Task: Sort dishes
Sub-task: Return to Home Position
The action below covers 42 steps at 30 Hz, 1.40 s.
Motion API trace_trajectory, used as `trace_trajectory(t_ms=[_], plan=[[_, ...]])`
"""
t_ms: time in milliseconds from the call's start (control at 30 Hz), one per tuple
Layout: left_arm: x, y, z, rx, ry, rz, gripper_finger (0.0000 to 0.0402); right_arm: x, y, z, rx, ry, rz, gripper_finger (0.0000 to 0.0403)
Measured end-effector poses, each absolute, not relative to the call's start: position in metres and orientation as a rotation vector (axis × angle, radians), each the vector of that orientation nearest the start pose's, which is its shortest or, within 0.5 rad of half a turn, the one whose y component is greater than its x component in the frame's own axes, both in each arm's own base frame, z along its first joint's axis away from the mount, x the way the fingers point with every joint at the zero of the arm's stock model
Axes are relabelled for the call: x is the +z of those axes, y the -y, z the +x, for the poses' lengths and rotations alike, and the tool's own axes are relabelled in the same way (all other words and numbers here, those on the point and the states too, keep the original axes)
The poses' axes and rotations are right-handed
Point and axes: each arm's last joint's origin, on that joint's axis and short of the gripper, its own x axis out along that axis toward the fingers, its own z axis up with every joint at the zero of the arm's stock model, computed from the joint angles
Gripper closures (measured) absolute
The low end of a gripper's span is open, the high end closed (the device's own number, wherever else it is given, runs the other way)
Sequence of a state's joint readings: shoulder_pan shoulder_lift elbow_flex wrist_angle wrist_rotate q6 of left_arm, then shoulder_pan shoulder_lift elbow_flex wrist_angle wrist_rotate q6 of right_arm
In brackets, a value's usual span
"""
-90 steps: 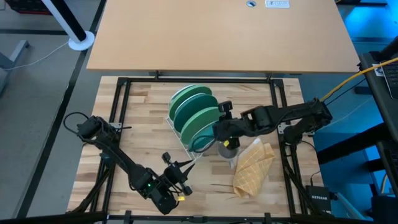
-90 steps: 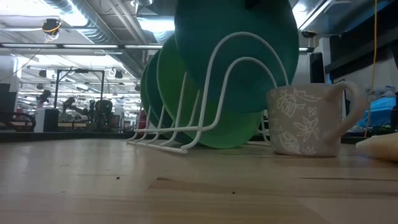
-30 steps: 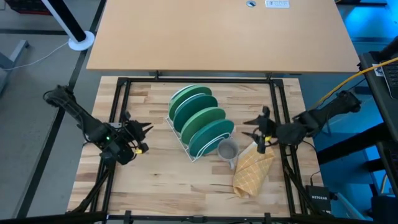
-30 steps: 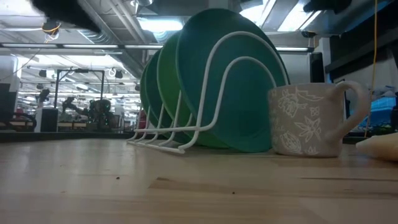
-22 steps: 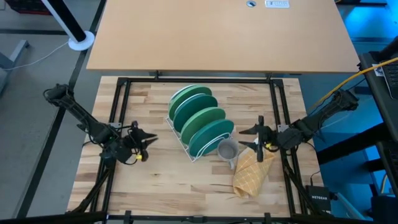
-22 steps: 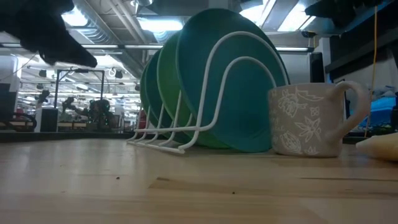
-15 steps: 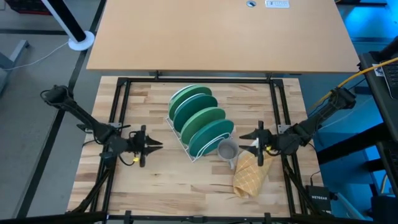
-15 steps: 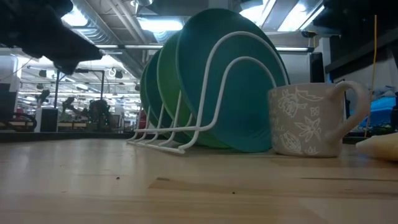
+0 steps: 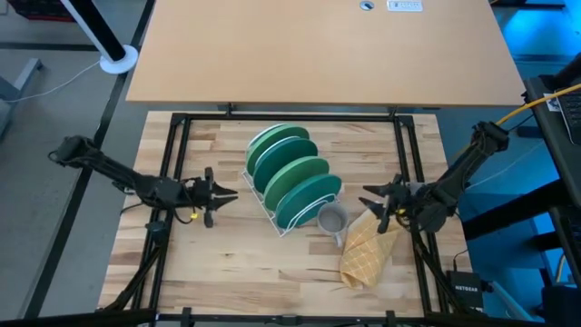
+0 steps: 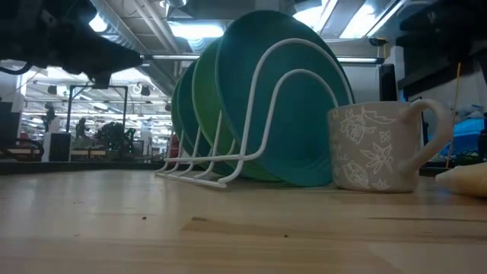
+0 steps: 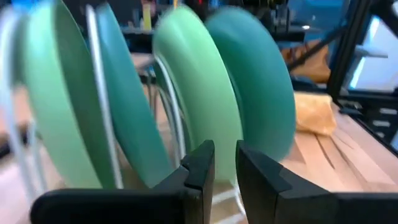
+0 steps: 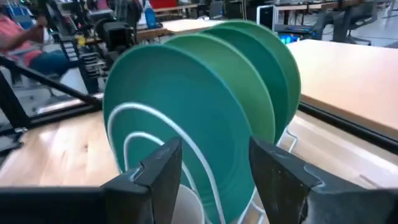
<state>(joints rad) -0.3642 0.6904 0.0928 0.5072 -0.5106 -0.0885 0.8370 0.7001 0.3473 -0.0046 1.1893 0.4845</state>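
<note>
On the white dish rack point(image 9: 264, 205), near the middle of the table, all four plates point(image 9: 295, 173) stand on edge, one behind another in the wire slots, leaning slightly and close together. No plate lies anywhere else that can be seen. Sorting therefore looks finished, and the step in hand is, by my judgement, the arms backing off to their rest pose. The left gripper point(image 9: 231, 193) hovers to the left of the rack, well apart from it and pointed at it. Its wrist view shows the fingers drawn almost together, with only a slit between them and nothing held. The right gripper point(image 9: 369, 197) hangs on the rack's other side, just beyond the grey cup point(image 9: 333, 218) and above the near end of the tan cloth point(image 9: 368, 247). Its jaws stand partly open and empty. What remains calls only for each arm to fold back, away from the rack. The right arm should take care not to brush the cup or drag the cloth, since both lie close to the rack's front corner. The plates are smooth, matte rounds with a shallow raised rim. Seen from the left wrist they alternate light green and deeper teal, and a teal one sits at the front, nearest the cup.
</note>
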Motion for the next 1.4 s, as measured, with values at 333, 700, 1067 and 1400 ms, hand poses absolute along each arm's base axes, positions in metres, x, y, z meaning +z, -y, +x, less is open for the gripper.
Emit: trace_trajectory(t_ms=[333, 700, 1067, 1400], plan=[[0.185, 0.023, 0.119, 0.19, -0.026, -0.041, 0.0344, 0.234, -0.067, 0.093, -0.203, -0.103, 0.218, 0.0212], [0.184, 0.017, 0.105, 0.263, -0.027, -0.062, 0.0344, 0.242, -0.057, 0.078, 0.043, -0.092, 0.301, 0.0212], [0.185, 0.012, 0.102, 0.415, 0.005, -0.146, 0.0343, 0.217, -0.079, 0.091, 0.297, -0.077, 0.258, 0.0212], [0.18, 0.012, 0.102, 0.418, -0.053, -0.077, 0.0343, 0.213, -0.073, 0.101, 0.531, -0.033, 0.176, 0.0212]])
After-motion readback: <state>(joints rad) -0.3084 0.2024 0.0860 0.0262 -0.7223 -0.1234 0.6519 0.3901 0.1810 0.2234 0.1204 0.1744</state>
